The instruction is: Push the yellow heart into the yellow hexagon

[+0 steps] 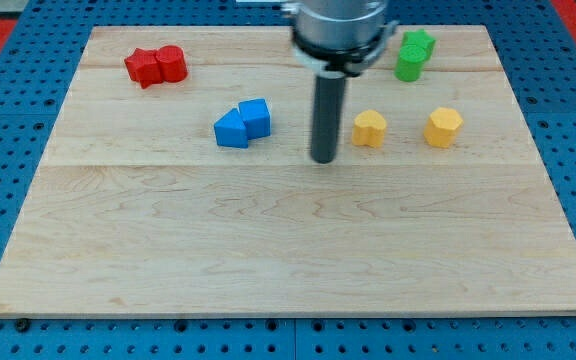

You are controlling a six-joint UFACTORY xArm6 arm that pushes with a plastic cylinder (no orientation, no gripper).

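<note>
The yellow heart (370, 128) lies on the wooden board right of centre, near the view's top. The yellow hexagon (444, 127) lies to its right, with a clear gap between them. My tip (323, 158) rests on the board just left of the yellow heart, a short gap away and slightly lower in the view. The dark rod rises from the tip to the arm's grey end at the view's top.
Two blue blocks (242, 123) sit touching, left of my tip. Two red blocks (155, 66) sit touching at the top left. Two green blocks (413, 54) sit together at the top right. The board (288, 250) lies on a blue pegboard surface.
</note>
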